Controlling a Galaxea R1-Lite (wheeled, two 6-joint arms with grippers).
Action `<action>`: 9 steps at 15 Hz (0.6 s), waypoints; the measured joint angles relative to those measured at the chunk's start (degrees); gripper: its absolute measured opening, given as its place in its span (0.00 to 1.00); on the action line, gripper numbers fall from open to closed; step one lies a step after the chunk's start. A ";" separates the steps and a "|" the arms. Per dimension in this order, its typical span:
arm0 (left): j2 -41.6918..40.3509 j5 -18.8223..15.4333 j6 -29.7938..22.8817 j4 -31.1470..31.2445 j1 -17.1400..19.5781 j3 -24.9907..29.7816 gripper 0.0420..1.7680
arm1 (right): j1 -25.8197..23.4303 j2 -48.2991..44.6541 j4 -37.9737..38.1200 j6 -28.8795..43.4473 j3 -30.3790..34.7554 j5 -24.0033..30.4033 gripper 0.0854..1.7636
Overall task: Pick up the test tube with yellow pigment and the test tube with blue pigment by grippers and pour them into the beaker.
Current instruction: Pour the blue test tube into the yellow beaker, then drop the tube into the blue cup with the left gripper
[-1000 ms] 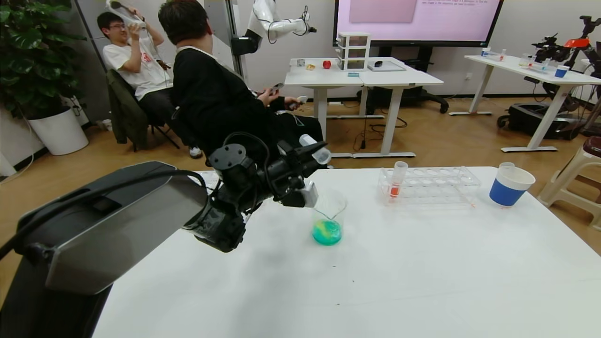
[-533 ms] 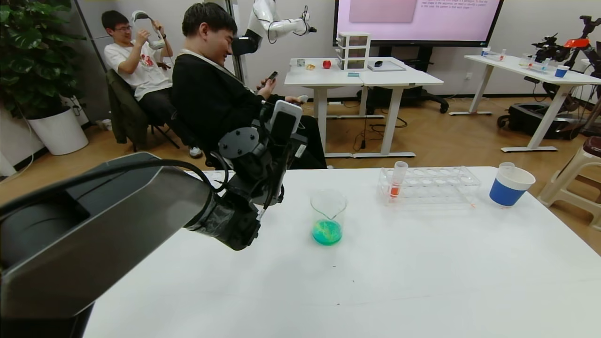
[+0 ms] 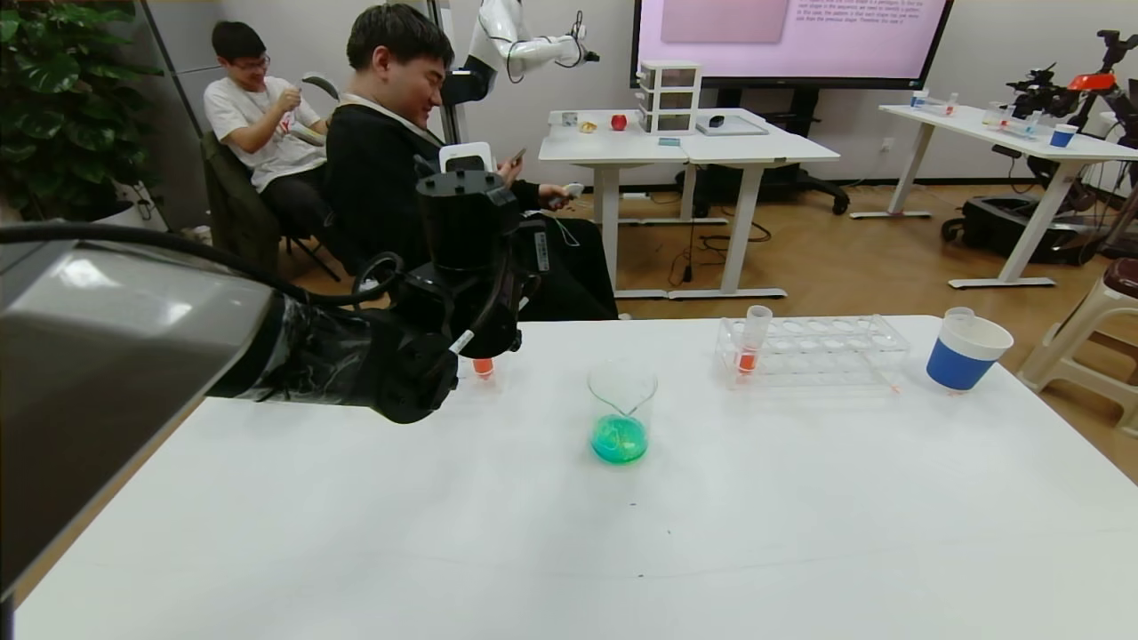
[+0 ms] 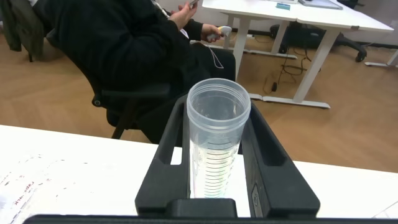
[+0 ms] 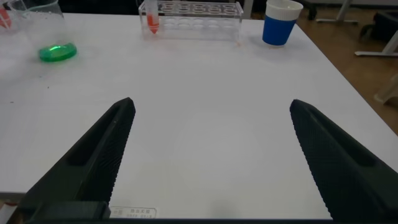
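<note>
Tube (image 4: 214, 146) looks empty now, standing upright with its open mouth up, pinched in the left tool (image 4: 217, 180) off to the robot's left of the beaker (image 3: 621, 411), which sits mid-desk (image 3: 711, 533) with greenish liquid in the bottom. Left arm's clearly the nearer one. Right tool (image 5: 211, 155) hangs wide open and empty over bare desk nearer the robot; the left arm hides whatever rack sits below the tube, and only an orange tube tip (image 3: 483, 366) pokes out.

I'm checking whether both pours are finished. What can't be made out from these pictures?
- Head view: the tube held by the left gripper is hidden behind the wrist.
- Left wrist view: the held test tube looks empty; which pigment it carried cannot be told.
- Head view: the beaker holds green liquid; amounts are unreadable.
- The right gripper hangs open above bare table.
</note>
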 joint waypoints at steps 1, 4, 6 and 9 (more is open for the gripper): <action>-0.54 -0.13 -0.04 0.24 0.30 0.28 0.26 | 0.00 0.00 0.02 0.00 0.00 0.00 0.98; -2.54 -1.60 0.11 0.33 3.78 2.29 0.26 | 0.00 0.00 0.02 0.00 0.00 0.00 0.98; -4.04 -3.58 0.80 0.26 8.77 4.74 0.26 | 0.01 0.00 0.02 0.00 0.00 0.02 0.98; -6.66 -8.85 1.73 -0.44 19.41 9.72 0.26 | 0.01 0.00 0.02 0.00 0.00 0.00 0.98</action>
